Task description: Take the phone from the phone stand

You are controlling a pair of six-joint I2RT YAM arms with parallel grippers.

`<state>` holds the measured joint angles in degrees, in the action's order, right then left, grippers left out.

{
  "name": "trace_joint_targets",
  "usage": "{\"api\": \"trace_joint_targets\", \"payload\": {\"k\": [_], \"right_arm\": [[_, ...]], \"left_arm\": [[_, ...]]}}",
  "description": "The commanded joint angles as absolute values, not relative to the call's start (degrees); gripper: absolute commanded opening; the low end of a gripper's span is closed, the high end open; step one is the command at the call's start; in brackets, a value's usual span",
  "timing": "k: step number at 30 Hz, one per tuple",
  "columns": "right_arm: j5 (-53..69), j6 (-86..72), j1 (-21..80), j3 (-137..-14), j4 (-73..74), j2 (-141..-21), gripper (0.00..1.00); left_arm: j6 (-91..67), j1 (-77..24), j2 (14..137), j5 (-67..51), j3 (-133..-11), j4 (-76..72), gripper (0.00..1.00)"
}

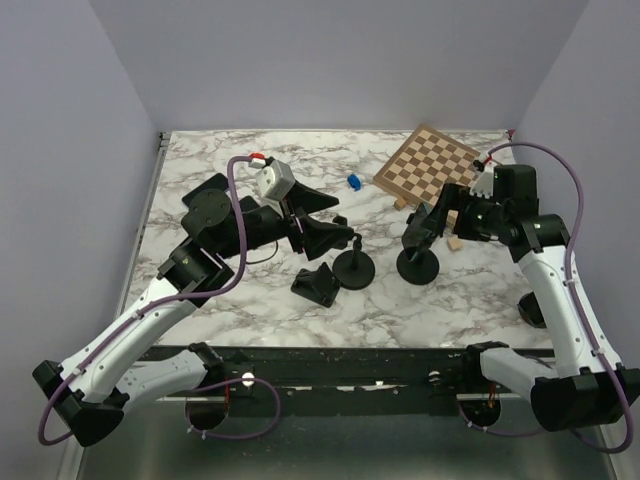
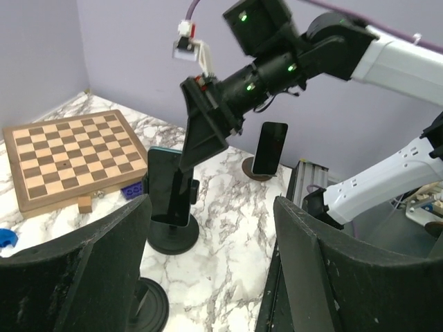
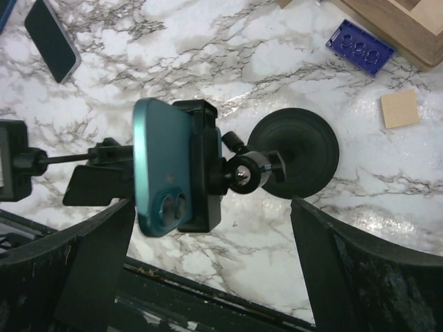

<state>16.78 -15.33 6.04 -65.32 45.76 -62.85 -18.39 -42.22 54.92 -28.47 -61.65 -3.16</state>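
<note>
Pale lilac walls [image 1: 330, 60] enclose a white, grey-veined marble tabletop [image 1: 200, 165]. A chessboard [image 1: 428, 163] lies at the far right. In front of it, a teal phone [image 3: 160, 166] sits clamped in a black stand [image 3: 297, 152]. The right end effector [image 1: 422, 228] hovers over it, fingers spread wide, not touching. The left end effector [image 1: 335, 218] is also wide open, mid-table.
</note>
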Motion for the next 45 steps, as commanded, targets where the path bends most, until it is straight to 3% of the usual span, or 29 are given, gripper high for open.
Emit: {"api": "trace_joint_targets", "payload": {"k": [1, 7, 12, 18, 28, 32, 33, 36, 42, 45], "right_arm": [[18.8, -18.0, 6.1, -71.7, 55.5, -60.8, 1.0], [18.5, -15.8, 6.1, -79.0, 60.9, -65.3, 1.0], [17.1, -13.1, 7.5, -86.0, 61.6, -73.4, 0.71], [12.6, -12.0, 15.3, -88.0, 63.1, -78.9, 0.69], [-4.1, -10.5, 21.6, -90.6, 64.6, -83.4, 0.44], [-5.0, -8.2, 24.0, -92.3, 64.8, -85.8, 0.28], [-4.1, -7.4, 24.7, -92.3, 64.5, -86.0, 0.18], [-1.3, -4.0, 27.1, -92.3, 63.4, -86.8, 0.03], [-2.1, 5.5, 33.1, -93.1, 63.5, -88.7, 0.01], [6.1, 13.6, 33.2, -93.0, 62.8, -87.2, 0.01]], "left_arm": [[-17.7, -42.2, 55.8, -27.6, -61.9, -0.8, 0.79], [-18.8, -42.2, 56.0, -28.7, -61.6, -1.5, 0.79], [-19.2, -42.2, 56.2, -29.0, -61.3, -1.9, 0.79], [-18.4, -42.4, 56.6, -28.0, -61.1, -1.4, 0.79], [-18.1, -42.5, 57.7, -28.6, -61.8, -0.4, 0.79], [-18.0, -42.5, 57.6, -28.5, -61.7, -0.4, 0.79], [-17.9, -42.6, 57.6, -28.4, -61.7, -0.4, 0.79], [-18.0, -42.6, 57.5, -28.3, -61.6, -0.4, 0.79], [-18.8, -42.5, 57.5, -29.0, -61.3, -1.2, 0.79], [-19.0, -42.6, 57.7, -29.3, -61.2, -1.4, 0.79]]}}
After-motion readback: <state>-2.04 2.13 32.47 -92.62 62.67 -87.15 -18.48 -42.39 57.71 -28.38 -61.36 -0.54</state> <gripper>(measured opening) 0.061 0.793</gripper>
